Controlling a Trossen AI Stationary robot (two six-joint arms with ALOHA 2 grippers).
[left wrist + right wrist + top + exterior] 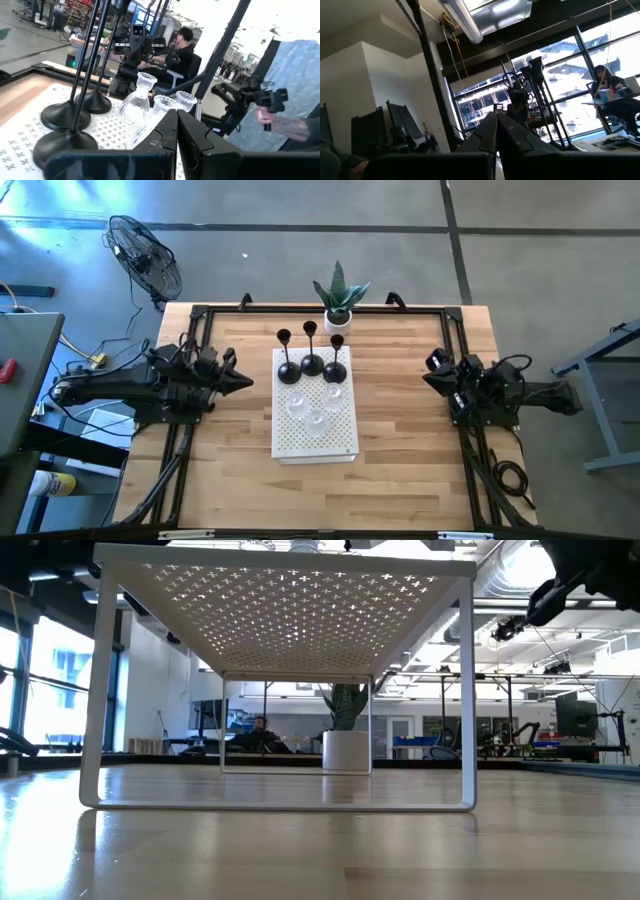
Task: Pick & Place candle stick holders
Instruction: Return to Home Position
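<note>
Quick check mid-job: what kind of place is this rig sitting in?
Probably a robotics lab or workshop: exposed ceiling ducts overhead, what look like other robot arms on a far bench, and a person seated at a workstation.

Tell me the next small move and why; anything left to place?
Probably just open the left gripper and ease it slightly toward the shelf. All three black holders and three glass holders stand on the shelf. Both grippers are shut and empty, and the right gripper sits clear at the table's right side.
</note>
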